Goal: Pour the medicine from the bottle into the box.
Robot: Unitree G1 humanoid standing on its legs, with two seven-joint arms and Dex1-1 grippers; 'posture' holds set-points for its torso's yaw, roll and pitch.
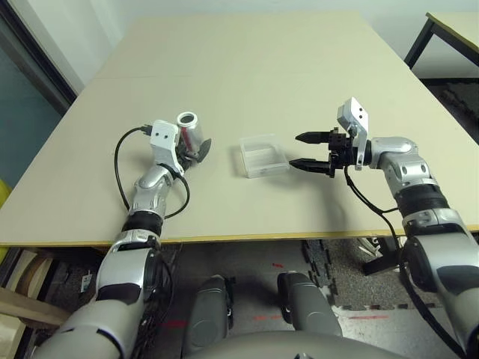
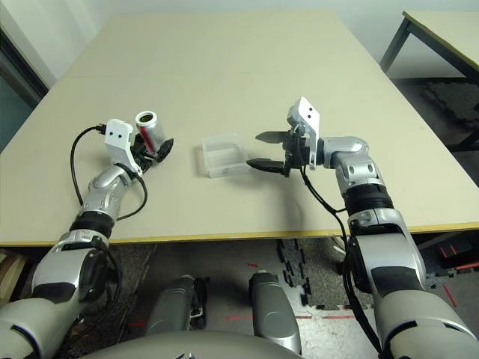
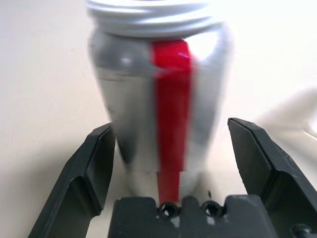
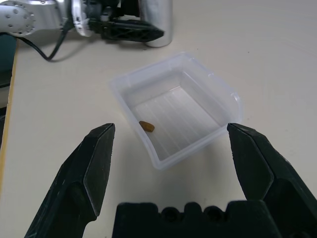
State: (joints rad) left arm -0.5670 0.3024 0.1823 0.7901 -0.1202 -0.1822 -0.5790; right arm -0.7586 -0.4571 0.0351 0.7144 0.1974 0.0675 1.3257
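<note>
On the tan table (image 1: 247, 67), L side, the bottle (image 1: 191, 133) stands upright w/ its mouth open at the top, silver-grey body, red stripe running lengthwise. The left gripper (image 1: 196, 152) sits around its lower part, black fingers (image 3: 94, 173) spread wide to either side; in the left wrist view there's a gap btwn each finger and the bottle wall, so it looks not pinched, just bracketed. Can't see inside the bottle. A black cable loops off the L wrist over the tabletop. Moving R, near the table's middle, the box (image 1: 262, 155) lies flat on the surface, clear frosty plastic, rounded corners, open top; well apart from the bottle, nothing btwn them. In the right wrist view one small brown-orange pill (image 4: 146, 127) rests on the ribbed floor near one wall; rest of the floor bare. Further R, the right gripper (image 1: 308, 152) points toward the box from its R side, fingers spread wide, tips just beside the box edge, holding nothing, hanging above the surface. Far R, a second table's dark leg and edge show beyond, over dark floor.
</note>
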